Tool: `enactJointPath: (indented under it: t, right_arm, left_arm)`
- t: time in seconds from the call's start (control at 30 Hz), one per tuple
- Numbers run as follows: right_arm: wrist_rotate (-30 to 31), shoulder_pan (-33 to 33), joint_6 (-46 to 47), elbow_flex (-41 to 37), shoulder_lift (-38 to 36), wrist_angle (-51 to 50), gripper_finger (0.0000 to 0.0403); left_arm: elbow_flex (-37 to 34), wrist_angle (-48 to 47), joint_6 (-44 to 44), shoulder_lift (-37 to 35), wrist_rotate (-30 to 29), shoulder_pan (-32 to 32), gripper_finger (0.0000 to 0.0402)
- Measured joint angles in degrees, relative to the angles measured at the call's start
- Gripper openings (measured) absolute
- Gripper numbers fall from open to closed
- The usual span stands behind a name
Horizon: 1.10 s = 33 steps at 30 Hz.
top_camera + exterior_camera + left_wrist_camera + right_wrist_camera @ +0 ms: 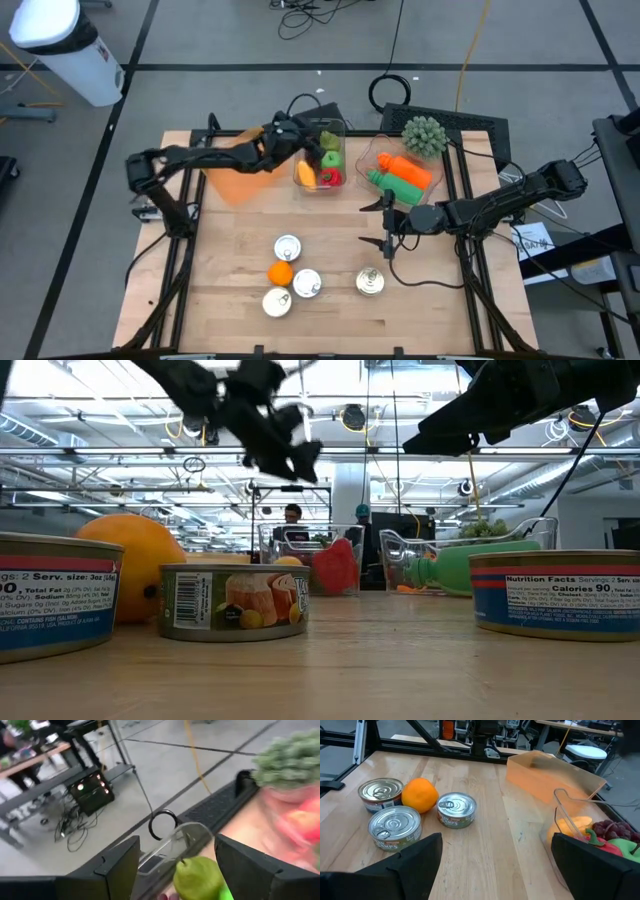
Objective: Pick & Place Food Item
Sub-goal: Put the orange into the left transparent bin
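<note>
Looking down from the high view: left pincer over the left clear bin, so a drop lands inside; green pear in that bin with a yellow fruit and a red pepper. Right pincer spread, parked well above bare surface, clear of the cans and orange, likely waiting its turn. Second bin holding a green and orange bottle.

Low view: left pincer high above the bin, nothing between the fingers.

Left wrist view: fingers parted, pear just below and free — judged a release into the bin.

Right wrist view: fingers wide, pinching nothing; cans and orange ahead, within reach for a next pick.
</note>
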Motion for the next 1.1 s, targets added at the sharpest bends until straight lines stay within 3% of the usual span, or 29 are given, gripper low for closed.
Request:
enactJointPath:
  t: [0.2,0.43,0.57,0.77,1.1]
  right_arm:
    - [0.0,0.0,0.0,0.0,0.0,0.0,0.0357]
    - [0.0,0.0,-0.1,0.0,0.0,0.1,0.0357]
    - [0.0,0.0,-0.2,0.0,0.0,0.2,0.0357]
    - [0.0,0.0,-0.2,0.0,0.0,0.5,0.0357]
    - [0.0,0.0,-0.7,0.0,0.0,1.7,0.0357]
  left_arm:
    - [0.0,-18.6,-3.3,-13.7,1.8,-6.6,0.0269]
    - [0.0,-39.6,-16.3,-22.5,18.2,-15.8,0.0269]
    - [0.0,-46.6,-24.2,-21.7,20.0,-23.5,0.0269]
    - [-0.1,-48.2,-35.4,-15.6,21.8,-35.3,0.0269]
    - [0.0,-49.6,-54.0,-6.7,23.6,-44.3,0.0269]
